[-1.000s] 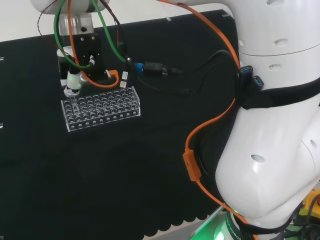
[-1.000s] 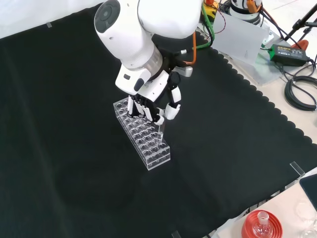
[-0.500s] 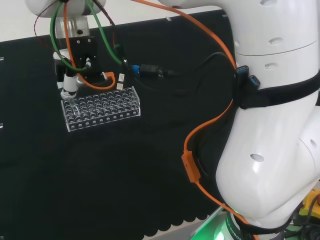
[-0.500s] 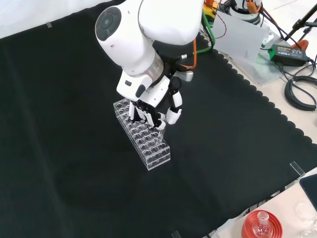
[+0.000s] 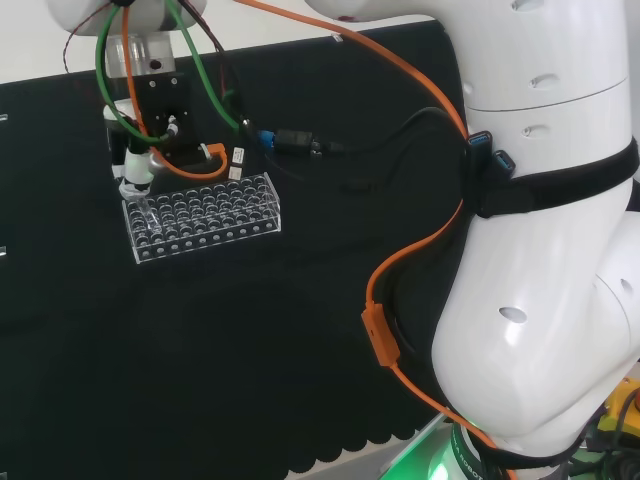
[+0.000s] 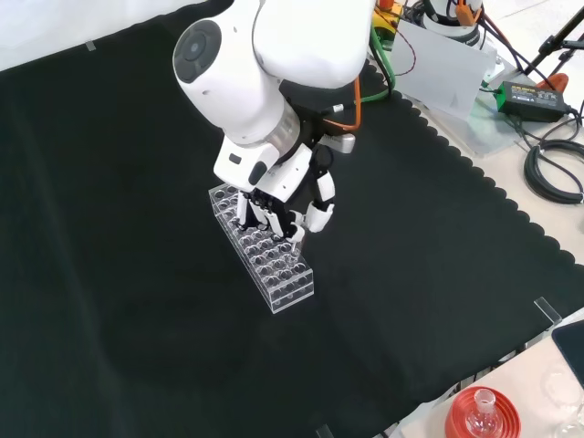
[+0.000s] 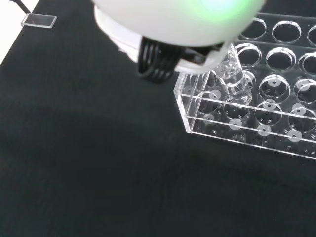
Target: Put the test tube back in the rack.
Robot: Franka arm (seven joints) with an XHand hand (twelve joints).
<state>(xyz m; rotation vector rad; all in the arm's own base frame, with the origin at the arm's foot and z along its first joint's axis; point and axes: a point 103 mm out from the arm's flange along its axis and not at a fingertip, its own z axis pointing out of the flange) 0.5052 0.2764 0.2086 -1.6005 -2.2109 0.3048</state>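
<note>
A bench draped in black cloth (image 6: 137, 301) is seen with a clear rack (image 6: 278, 274) of round holes standing on it, while a red ribbed stand (image 6: 482, 415) bearing a glass flask (image 6: 481, 408) is set well apart at the lower right edge of the front view. The test tube (image 7: 232, 74) is held over the rack's end holes, its lower part already inside the rack's frame in the wrist view, with the fingers of the hand (image 6: 290, 208) curled round it. The far side of the rack is partly hidden in the front view by the white hand (image 6: 239, 68), and orange and green cables (image 5: 205, 165) are seen trailing just behind the rack in the head view.

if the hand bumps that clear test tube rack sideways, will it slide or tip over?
Probably slide: the rack looks low and long, lying flat on the black cloth. It seems light, clear plastic with mostly empty holes. The test tube, entering a hole next to the corner one under the hand, could lever it slightly.
</note>
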